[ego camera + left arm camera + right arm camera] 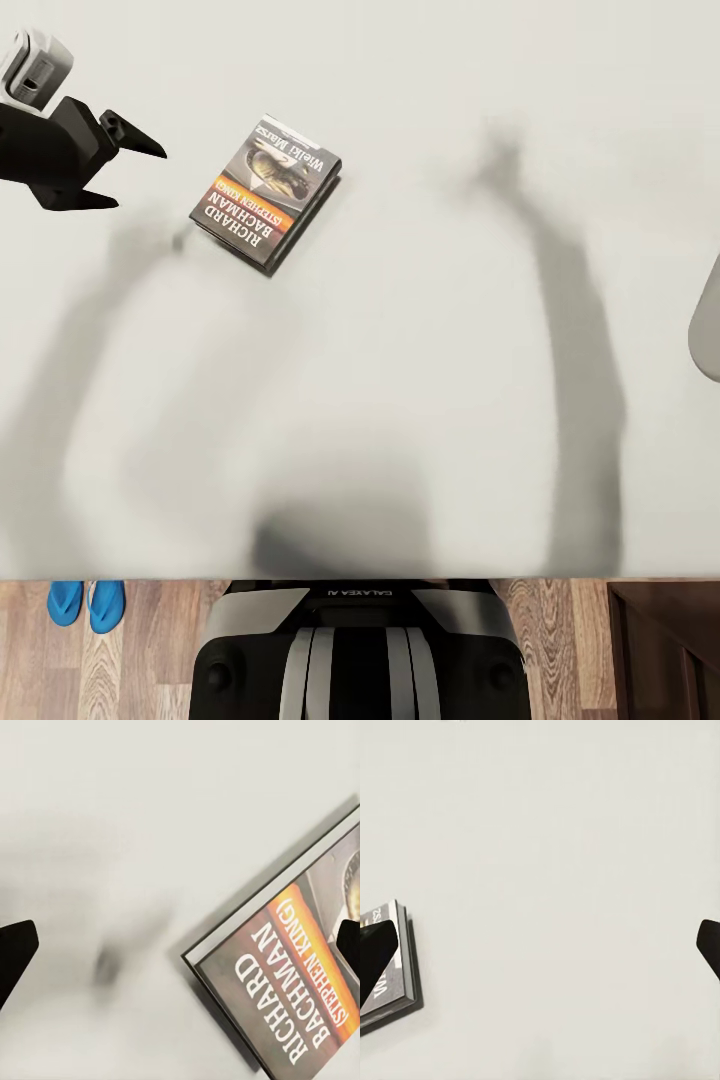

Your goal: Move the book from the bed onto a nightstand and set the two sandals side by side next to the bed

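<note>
Left gripper [125, 172]: It hung above the far left of the mattress, its dark jaws spread apart and holding nothing. The fingers pointed toward the book, just beside it but not touching. I judged this a pre-grasp approach.

Sandals [86, 605]: Both blue sandals lay on the wooden floor [140, 650] at the lower left, close against the bed's near edge, side by side and nearly parallel. Their heel ends were hidden by the mattress edge. That part of the task appeared met, as far as could be seen.

Book [267, 192]: It lay flat on the white top of the bed [420, 330], cover up, turned at an angle, left of centre. In the left wrist view the book [300, 997] sat off to one side of the open fingers, not between them, so the arm would likely need to shift across before closing.

Right gripper [540, 937]: In its own wrist view the two fingertips stood wide apart over bare mattress, clamped on nothing; a corner of the book [405, 967] showed near one tip.

Nightstand [665, 650]: A dark brown wooden piece at the lower right, probably the nightstand, stood well apart from the book.
</note>
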Robot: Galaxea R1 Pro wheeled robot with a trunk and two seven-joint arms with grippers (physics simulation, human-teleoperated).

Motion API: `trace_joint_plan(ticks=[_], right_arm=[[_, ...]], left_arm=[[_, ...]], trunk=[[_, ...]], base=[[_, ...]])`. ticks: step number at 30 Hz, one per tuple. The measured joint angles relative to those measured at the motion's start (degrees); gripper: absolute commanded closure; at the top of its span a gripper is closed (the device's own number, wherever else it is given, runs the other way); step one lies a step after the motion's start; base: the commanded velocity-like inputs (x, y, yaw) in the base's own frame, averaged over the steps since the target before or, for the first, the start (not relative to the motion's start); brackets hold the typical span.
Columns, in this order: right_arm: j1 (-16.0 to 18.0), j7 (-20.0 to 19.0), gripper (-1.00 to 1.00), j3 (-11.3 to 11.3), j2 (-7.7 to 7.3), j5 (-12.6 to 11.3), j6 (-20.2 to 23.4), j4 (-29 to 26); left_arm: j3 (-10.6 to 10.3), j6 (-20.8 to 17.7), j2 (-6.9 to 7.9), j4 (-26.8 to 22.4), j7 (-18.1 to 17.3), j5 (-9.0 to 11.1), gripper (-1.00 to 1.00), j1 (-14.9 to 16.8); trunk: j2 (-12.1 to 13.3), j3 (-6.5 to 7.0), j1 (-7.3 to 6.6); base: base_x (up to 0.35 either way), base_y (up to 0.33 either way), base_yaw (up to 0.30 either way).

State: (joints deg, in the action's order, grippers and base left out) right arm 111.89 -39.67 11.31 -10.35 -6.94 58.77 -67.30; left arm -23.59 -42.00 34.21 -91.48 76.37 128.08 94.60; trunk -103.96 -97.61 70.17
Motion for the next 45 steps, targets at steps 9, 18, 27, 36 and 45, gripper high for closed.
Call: trace_joint_plan(ticks=[9,18,27,36,45], right_arm=[[2.28,0.13,-1.00,0.26,-1.66,0.17,0.86,-2.07],[2.27,0.02,-1.00,0.31,-2.15,0.18,0.85,-8.59],[2.16,-0.09,-1.00,0.31,-3.86,0.10,0.84,-12.02],[2.14,-0.18,-1.00,0.19,-5.84,-0.29,0.83,-13.05],[-1.41,-0.24,-1.00,0.33,-8.94,-0.33,0.83,-17.22]], left_arm=[[0.91,-0.86,-1.73,2.07,-1.02,-0.14,-1.00,0.83],[0.97,-0.88,-2.61,4.08,-2.06,-0.55,-1.00,0.80],[0.93,-1.31,-5.48,8.02,-7.35,-6.32,-1.00,0.78],[0.90,-1.56,-7.19,10.76,-11.06,-9.55,-1.00,1.40],[0.69,-1.72,-7.66,12.63,-15.60,-16.31,-1.00,2.99]], trunk=[[0.00,0.00,0.00],[0.00,0.00,0.00],[0.00,0.00,0.00],[0.00,0.00,0.00],[0.00,0.00,0.00]], base=[[0.000,0.000,0.000],[0.000,0.000,0.000],[0.000,0.000,0.000],[0.000,0.000,0.000],[0.000,0.000,0.000]])
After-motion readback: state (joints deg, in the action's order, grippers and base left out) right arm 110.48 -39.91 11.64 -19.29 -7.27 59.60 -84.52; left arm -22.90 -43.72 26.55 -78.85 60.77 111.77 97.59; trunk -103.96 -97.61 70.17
